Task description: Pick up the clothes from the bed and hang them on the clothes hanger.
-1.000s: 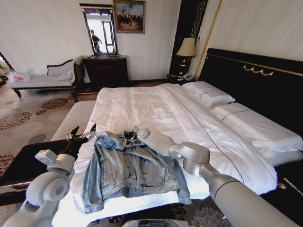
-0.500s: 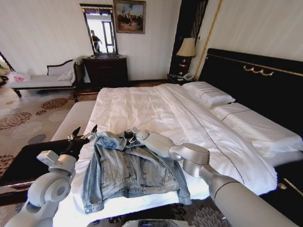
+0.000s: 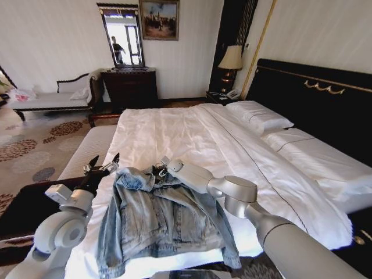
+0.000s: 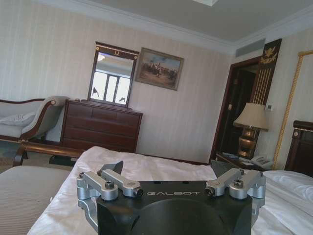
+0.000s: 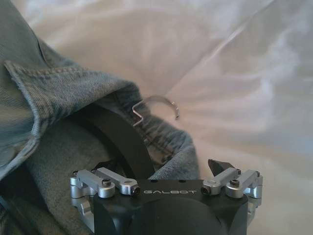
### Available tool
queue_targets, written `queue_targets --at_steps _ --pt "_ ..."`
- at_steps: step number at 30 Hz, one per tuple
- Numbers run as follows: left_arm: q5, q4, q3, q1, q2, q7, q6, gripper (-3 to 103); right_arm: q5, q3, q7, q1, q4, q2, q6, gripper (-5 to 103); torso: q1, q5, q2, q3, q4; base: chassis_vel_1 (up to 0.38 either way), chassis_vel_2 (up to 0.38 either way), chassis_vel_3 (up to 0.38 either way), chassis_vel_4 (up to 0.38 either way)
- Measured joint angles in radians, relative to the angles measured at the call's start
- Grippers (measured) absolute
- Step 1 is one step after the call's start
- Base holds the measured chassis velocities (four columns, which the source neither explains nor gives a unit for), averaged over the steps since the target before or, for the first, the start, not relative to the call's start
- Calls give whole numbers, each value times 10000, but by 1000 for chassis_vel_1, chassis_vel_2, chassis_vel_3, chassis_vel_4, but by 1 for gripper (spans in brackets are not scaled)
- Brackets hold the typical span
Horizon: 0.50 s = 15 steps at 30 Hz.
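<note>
Compared with the earlier head-view frames, the whole scene had shifted because the camera had moved; the denim jacket [image 3: 165, 221] sat lower and larger in view, while both arms kept nearly the same poses relative to it.

Denim jacket: light blue, lying spread on the white sheet at the foot of the bed [image 3: 192, 131], collar toward the far side, sleeves trailing toward the near edge.

Clothes hanger [image 5: 124, 142]: black, lying inside the collar opening of the jacket. In the right wrist view its thin metal hook [image 5: 155, 105] protruded past the collar onto the sheet.

Right pincer [image 3: 161, 170]: positioned at the jacket collar, arm extended across the garment from the robot's right. In the right wrist view the fingers stood apart; the left-hand finger was in front of the denim, beside the hanger's black bar, the other finger [image 5: 220, 166] was over bare sheet. Whether either finger touched the hanger cannot be determined.

Left pincer [image 3: 101, 163]: held above the bed's left edge, just beside the jacket's shoulder, not touching it. Fingers stood apart, nothing between them; the left wrist view confirmed this, with the dark wooden dresser [image 4: 100, 127] and mirror [image 4: 111, 73] beyond.
</note>
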Motion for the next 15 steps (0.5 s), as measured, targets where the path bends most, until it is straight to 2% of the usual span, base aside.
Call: queue_targets --at_steps 5,15 --pt "-15 -7 -68 117 -34 16 0 100 423 -21 4 25 342 0 -610 100 -4 0 0 -1 1 -8 12 10 -9" --pt "-12 -26 -25 64 -37 7 0 100 433 -260 71 -66 215 2 -594 99 -15 0 5 -5 3 0 0 0 0"
